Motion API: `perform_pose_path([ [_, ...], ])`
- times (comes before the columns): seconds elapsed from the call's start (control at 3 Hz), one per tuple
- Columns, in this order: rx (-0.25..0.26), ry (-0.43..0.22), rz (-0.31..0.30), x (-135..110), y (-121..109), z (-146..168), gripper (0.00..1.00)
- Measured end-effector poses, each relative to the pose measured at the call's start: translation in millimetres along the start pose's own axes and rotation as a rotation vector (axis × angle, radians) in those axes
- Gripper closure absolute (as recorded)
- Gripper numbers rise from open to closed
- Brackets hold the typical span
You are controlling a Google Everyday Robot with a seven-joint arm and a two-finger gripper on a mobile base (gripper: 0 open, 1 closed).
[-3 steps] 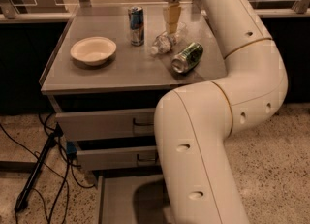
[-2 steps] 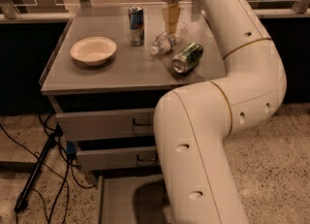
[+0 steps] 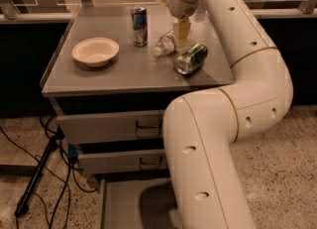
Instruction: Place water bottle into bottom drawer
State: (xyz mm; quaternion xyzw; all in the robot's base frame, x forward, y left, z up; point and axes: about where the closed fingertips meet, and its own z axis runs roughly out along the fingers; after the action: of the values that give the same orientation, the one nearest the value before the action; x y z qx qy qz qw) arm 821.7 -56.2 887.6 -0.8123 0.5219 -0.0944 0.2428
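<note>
Gripper moved down in 1.0 s

gripper [image 3: 181,28] above tabletop [image 3: 99,80], lower than 1.0 s ago; grip state cannot be told. water bottle [image 3: 165,44] on its side just beside it, unmoved. bottom drawer [image 3: 121,205] open, well below.
</note>
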Motion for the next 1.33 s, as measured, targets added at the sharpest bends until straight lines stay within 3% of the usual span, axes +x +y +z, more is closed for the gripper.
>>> perform_pose_path([
  [1.0, -0.007, -0.057, -0.054, -29, -8, 18, 0.00],
  [1.33, -0.010, -0.060, -0.049, -28, -6, 22, 0.00],
])
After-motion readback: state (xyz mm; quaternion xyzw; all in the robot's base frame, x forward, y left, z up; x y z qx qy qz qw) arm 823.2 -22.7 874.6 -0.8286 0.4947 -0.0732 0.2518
